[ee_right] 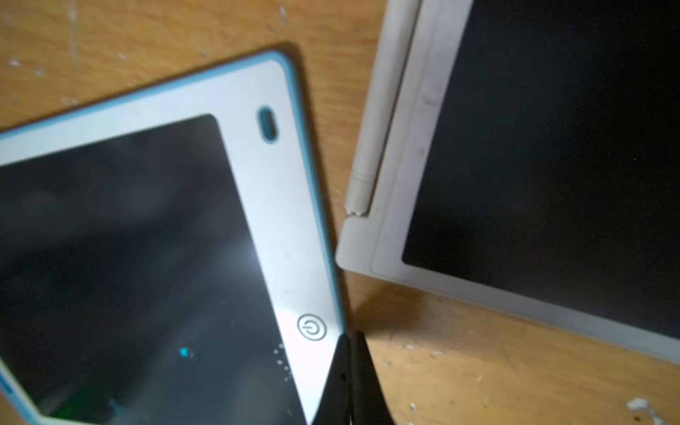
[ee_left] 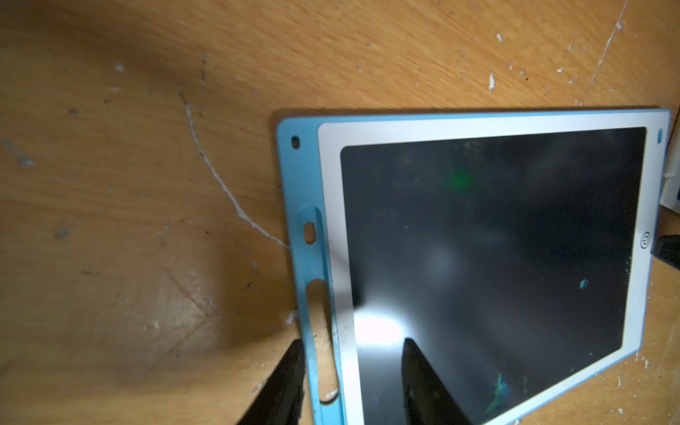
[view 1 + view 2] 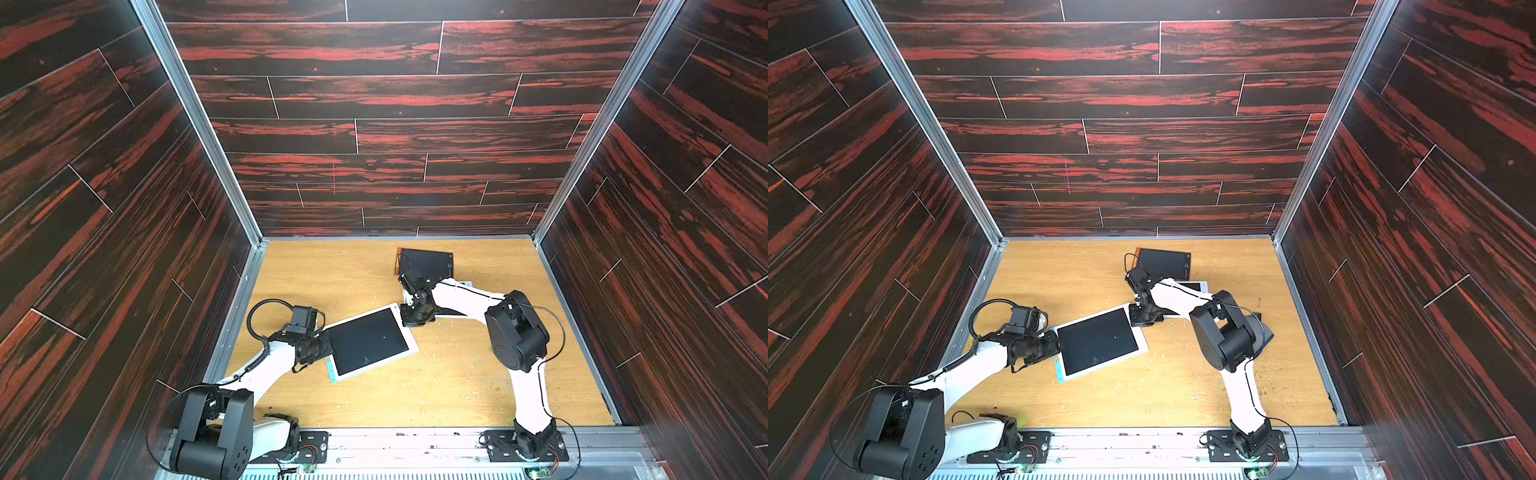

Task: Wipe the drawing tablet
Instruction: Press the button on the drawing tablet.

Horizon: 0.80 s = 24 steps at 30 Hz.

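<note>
The fingers (image 2: 283, 382) of the left gripper (image 2: 351, 342) are held apart, with nothing clamped between them. One finger is seen off the drawing tablet (image 3: 370, 343), above the bare table (image 3: 457, 386). The other is seen over the dark screen (image 2: 496, 239), so the blue slotted edge is straddled. Whether either finger presses on the surface cannot be told.

The fingers of the right gripper are closed tip to tip and empty. The right gripper (image 1: 349, 336) is set at the drawing tablet's rim, just beside the round button (image 1: 311, 326) on the white frame. Whether the rim is touched cannot be told.

In both top views the drawing tablet is seen lying flat and skewed, just toward 9 o'clock from the table's middle. The left gripper is placed at its 9 o'clock edge and the right gripper at its 1 o'clock corner. A few small teal marks (image 2: 583, 283) are seen on the screen.

A white tablet (image 1: 397, 235) with a pen (image 1: 379, 110) docked in its side is found near the drawing tablet's 2 o'clock corner but apart from it. It is largely covered by the right arm in both top views. A black tablet (image 3: 428, 264) with an orange edge is seen toward 12 o'clock, by the far wall.
</note>
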Each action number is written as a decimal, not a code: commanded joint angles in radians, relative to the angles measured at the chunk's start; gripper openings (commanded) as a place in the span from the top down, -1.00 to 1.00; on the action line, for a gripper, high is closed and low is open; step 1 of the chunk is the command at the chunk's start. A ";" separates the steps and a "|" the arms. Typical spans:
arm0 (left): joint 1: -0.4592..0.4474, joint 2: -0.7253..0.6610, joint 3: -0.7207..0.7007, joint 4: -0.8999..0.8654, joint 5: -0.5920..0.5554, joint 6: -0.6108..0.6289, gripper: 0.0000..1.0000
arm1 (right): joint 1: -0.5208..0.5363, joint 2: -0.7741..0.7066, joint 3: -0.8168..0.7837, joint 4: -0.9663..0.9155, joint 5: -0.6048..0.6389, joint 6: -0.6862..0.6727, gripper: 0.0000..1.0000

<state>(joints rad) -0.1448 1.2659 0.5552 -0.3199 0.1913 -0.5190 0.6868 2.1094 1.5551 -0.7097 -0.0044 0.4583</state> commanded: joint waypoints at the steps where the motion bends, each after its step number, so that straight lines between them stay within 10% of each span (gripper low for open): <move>1: 0.003 -0.004 -0.003 -0.004 0.002 0.016 0.14 | 0.012 0.030 0.038 -0.017 -0.022 -0.003 1.00; 24: 0.003 -0.007 -0.005 -0.002 0.002 0.019 0.15 | 0.040 0.116 0.046 -0.062 0.037 -0.003 1.00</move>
<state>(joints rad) -0.1448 1.2659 0.5552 -0.3199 0.1921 -0.5121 0.7082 2.1509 1.6089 -0.7258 0.0036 0.4587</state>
